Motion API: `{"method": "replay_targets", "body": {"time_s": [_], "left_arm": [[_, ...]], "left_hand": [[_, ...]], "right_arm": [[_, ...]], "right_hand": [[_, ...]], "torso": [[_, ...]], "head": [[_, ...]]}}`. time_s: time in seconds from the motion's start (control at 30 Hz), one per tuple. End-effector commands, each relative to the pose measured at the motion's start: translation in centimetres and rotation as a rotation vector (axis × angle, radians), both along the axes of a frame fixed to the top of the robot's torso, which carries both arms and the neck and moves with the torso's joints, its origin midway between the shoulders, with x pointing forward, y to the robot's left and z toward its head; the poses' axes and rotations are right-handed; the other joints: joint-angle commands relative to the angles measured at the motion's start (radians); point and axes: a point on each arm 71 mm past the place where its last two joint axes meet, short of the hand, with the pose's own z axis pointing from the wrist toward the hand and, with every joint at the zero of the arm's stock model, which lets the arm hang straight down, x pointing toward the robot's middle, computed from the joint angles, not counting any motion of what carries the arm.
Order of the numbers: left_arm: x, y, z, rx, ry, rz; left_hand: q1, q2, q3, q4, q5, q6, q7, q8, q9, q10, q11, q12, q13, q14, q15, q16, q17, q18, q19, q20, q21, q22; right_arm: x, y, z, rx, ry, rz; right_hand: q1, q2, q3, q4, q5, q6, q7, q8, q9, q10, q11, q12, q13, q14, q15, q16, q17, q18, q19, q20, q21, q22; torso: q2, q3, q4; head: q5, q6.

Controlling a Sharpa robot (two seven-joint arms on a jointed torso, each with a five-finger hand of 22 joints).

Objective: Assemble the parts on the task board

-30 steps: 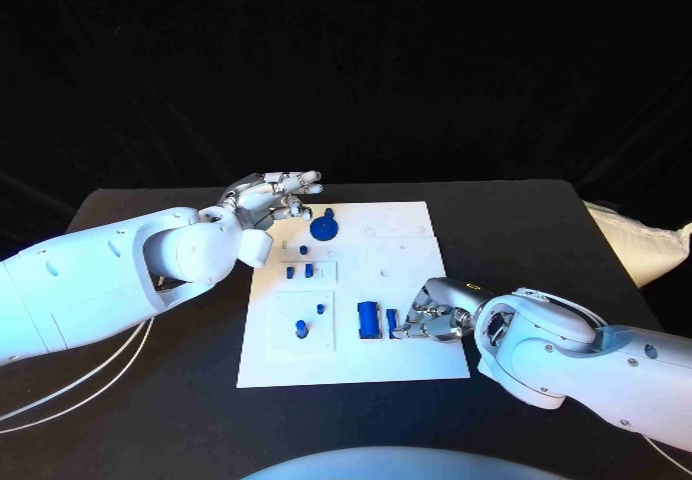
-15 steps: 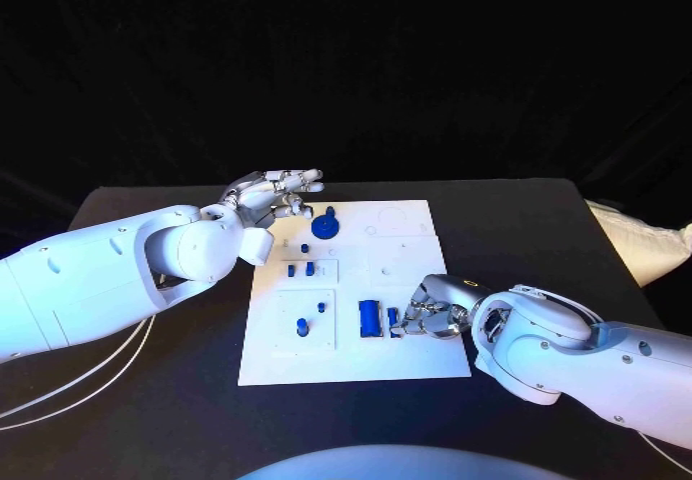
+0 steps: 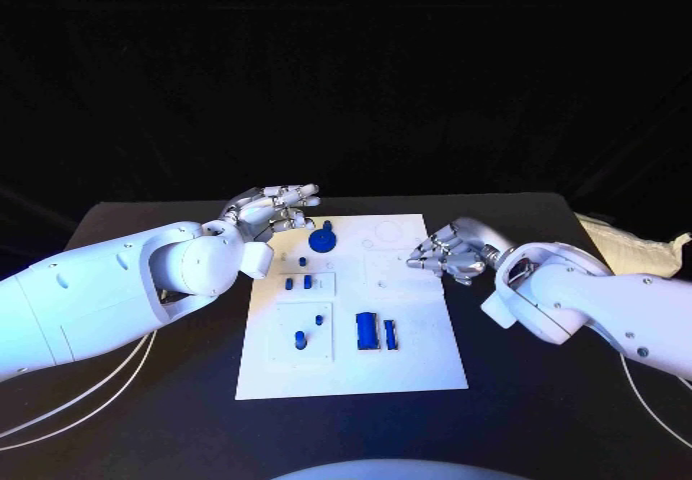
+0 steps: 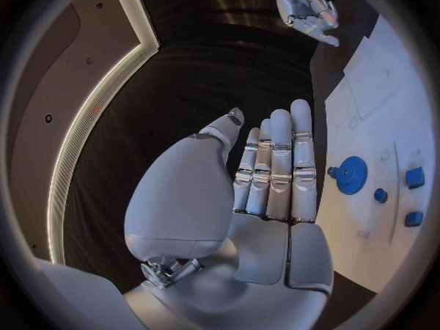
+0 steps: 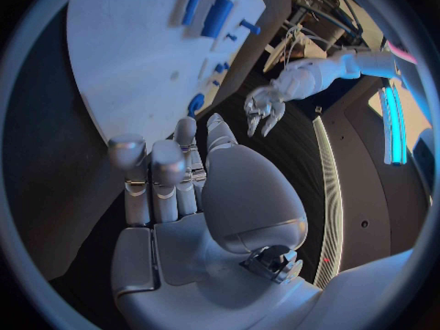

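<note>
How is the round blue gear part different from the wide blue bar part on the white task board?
The gear is round with a toothed rim, as the left wrist view shows; the wide bar is long and straight-sided. The gear lies near the board's far edge, close to the left hand; the bar lies nearer the robot, beside a narrower blue bar. Both are blue, rest on the task board, and neither hand touches them.

A black table point(image 3: 548, 390) carried a white task board point(image 3: 418, 350), which lay flat near the middle of the tabletop with its long sides running away from the robot. Dark tabletop showed on every side of the board. At the table's right edge rested a crumpled white bundle point(image 3: 635, 250), well apart from the board. White cables point(image 3: 87, 390) trailed across the table's near left corner.
</note>
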Motion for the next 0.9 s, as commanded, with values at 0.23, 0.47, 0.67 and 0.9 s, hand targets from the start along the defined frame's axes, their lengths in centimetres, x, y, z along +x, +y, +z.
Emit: {"method": "replay_targets", "body": {"time_s": [0.23, 0.47, 0.67, 0.9], "left_arm": [[1.5, 0.4, -0.8, -0.031, -0.056, 0.095], [2.7, 0.8, -1.3, -0.020, -0.064, 0.181], [2.9, 0.5, -1.4, -0.026, -0.063, 0.191], [2.2, 0.2, -1.9, 0.019, -0.053, 0.176]], "left_hand": [[0.038, 0.019, 0.007, 0.007, 0.002, -0.007, -0.003, 0.001, -0.001, 0.012, 0.015, -0.050, -0.053, -0.029, 0.037, -0.391, -0.178, 0.012, -0.125, 0.045, -0.170, -0.150], [0.048, 0.016, 0.006, 0.008, 0.003, -0.022, 0.003, -0.017, -0.003, -0.011, 0.035, -0.116, -0.064, -0.062, 0.078, -0.564, -0.253, 0.010, -0.207, 0.088, -0.271, -0.252], [0.050, 0.019, 0.003, 0.007, 0.003, -0.020, 0.009, -0.016, -0.003, -0.013, 0.038, -0.121, -0.064, -0.052, 0.082, -0.597, -0.269, 0.013, -0.202, 0.093, -0.282, -0.278], [-0.573, 0.139, -0.121, -0.096, -0.099, -0.473, -0.068, -0.084, -0.069, -0.510, -0.023, -0.186, -0.127, -0.509, -0.028, -0.700, -0.348, -0.063, -0.607, -0.004, -0.340, -0.494]], "right_arm": [[5.1, -1.7, 0.4, 0.592, 0.098, -0.042], [6.7, -1.4, 0.7, 0.694, 0.053, -0.029], [7.7, -1.8, 0.5, 0.707, 0.036, -0.060], [6.9, -1.3, 0.0, 0.643, 0.038, -0.109]], "right_hand": [[0.143, 0.044, 0.066, -0.080, -0.081, -0.118, 0.082, -0.002, -0.038, -0.161, 0.083, -0.368, -0.378, -0.261, 0.090, -0.598, -0.416, 0.028, -0.219, 0.071, -0.448, -0.378], [0.127, 0.051, 0.098, -0.154, -0.109, -0.116, 0.087, -0.020, -0.100, -0.146, 0.106, -0.476, -0.682, -0.279, 0.137, -0.845, -0.571, 0.034, -0.223, 0.139, -0.751, -0.588], [0.103, 0.069, 0.138, -0.213, -0.113, -0.098, 0.095, -0.016, -0.127, -0.121, 0.119, -0.469, -0.784, -0.254, 0.135, -0.927, -0.669, 0.031, -0.124, 0.130, -0.802, -0.640], [-0.529, -0.042, 0.139, -0.142, -0.169, -0.518, 0.004, -0.083, -0.236, -0.591, 0.054, -0.541, -0.903, -0.757, 0.040, -1.017, -0.774, -0.045, -0.570, 0.046, -0.950, -0.715]], "torso": [[-0.040, -0.0079, -0.0060], [-0.050, -0.0039, -0.0116], [-0.048, -0.0020, -0.0102], [-0.070, 0.0014, 0.0035]], "head": [[-0.007, 0.070], [-0.004, 0.098], [-0.007, 0.109], [-0.004, 0.118]]}}
